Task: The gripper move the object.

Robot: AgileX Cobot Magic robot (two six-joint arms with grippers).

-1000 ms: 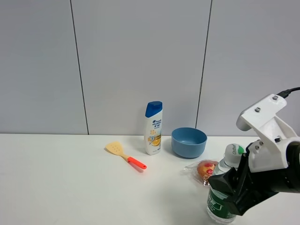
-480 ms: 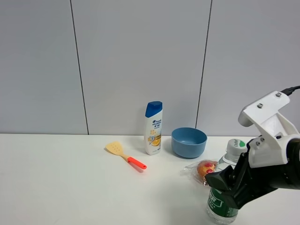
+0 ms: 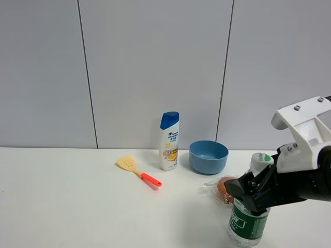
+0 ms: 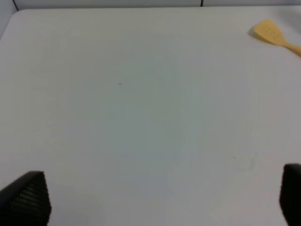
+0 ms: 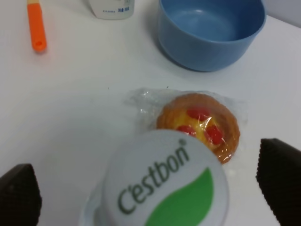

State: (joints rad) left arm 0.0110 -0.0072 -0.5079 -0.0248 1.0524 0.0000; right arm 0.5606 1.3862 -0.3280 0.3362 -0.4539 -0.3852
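Water bottle [image 3: 247,221] stands upright at the front right of the white table [image 3: 72,206], green label, white cap with green mark; it is the item nearest the high camera. Left gripper [image 4: 158,200] hangs above the table, jaws spread wide, holding nothing; yellow spatula [image 3: 137,172] with orange handle lies flat left of centre; white shampoo bottle [image 3: 169,142] with blue cap stands upright near the wall; blue bowl [image 3: 208,156] sits just beside it on the right; wrapped pastry [image 3: 222,184] lies between bowl and water bottle, close to the bottle, contact unclear; right gripper [image 3: 250,192] sits at the bottle's shoulder just below the cap, black fingers on either side, jaws spread wide in the wrist view; pads not visibly pressing the bottle.
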